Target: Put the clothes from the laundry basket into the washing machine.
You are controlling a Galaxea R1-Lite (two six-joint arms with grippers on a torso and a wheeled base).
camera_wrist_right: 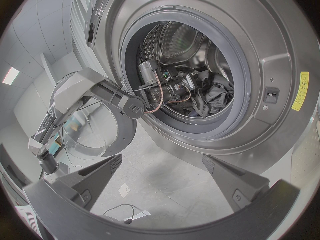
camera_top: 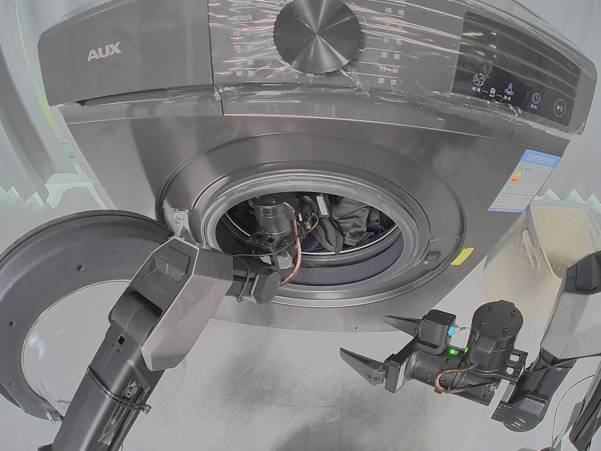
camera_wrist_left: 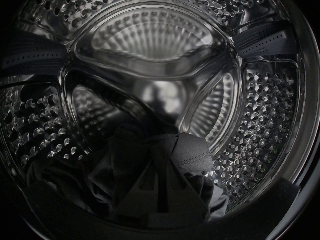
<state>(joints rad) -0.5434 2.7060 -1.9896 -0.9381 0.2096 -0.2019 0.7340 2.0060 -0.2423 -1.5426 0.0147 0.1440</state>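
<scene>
The washing machine [camera_top: 125,151] stands in the middle of the scene with its round door [camera_top: 56,270] swung fully open to the left. The left arm goes through the opening, and the left end effector [camera_wrist_left: 160,150] is inside the drum [camera_wrist_left: 266,100], low and near the front.

Its two fingers [camera_wrist_left: 140,187] are pressed close together, with only a thin dark slit between them. A fold of dark cloth with a stitched edge sits at their tips, so they seem to pinch it, though the light in the drum is weak.

The clothes [camera_wrist_left: 193,150] are a dark, crumpled pile on the bottom of the drum. In the head view the clothes [camera_top: 354,214] lie to the right of the left wrist, and in the right wrist view the pile [camera_wrist_right: 213,94] lies against the lower right part of the drum.

The right end effector [camera_top: 364,336] is outside the machine, below the opening and to the right, above the grey floor [camera_top: 282,371]. Its fingers are spread wide and nothing is between them; in its own view [camera_wrist_right: 160,157] they point toward the open machine.

The laundry basket [camera_top: 551,239], pale with small holes in its wall, stands at the far right, beside the machine. Only part of its inside can be seen, and no clothes show there.
</scene>
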